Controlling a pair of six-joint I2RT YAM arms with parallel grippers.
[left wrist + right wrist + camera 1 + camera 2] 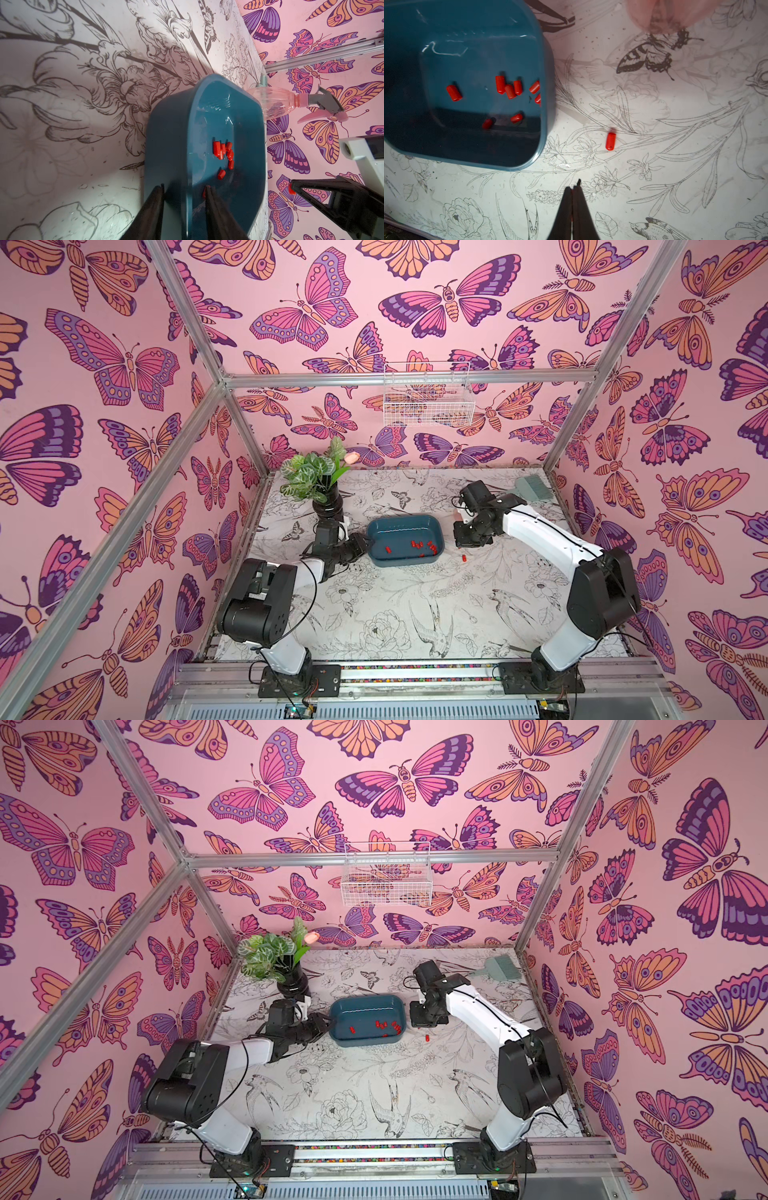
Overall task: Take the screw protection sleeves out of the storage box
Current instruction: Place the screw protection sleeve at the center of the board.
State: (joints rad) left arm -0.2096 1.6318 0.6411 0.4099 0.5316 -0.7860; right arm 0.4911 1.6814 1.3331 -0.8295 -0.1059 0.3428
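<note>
Left claw (184, 188) clamps storage box (166, 135); vase (328, 506) beside.

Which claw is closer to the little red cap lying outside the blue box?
Right. The right gripper hovers beside the loose sleeve on the table; the left gripper clamps the left wall of the storage box.

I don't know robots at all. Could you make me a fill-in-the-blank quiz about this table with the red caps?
1. Exactly ___ sleeve lies on the table outside the storage box.
2. Most sleeves lie ___ the storage box.
3. The left gripper clamps the storage box's wall; the right gripper has its jaws ___.
4. The pink tulip stands in a black ___.
Missing words: one, inside, shut, vase.
</note>
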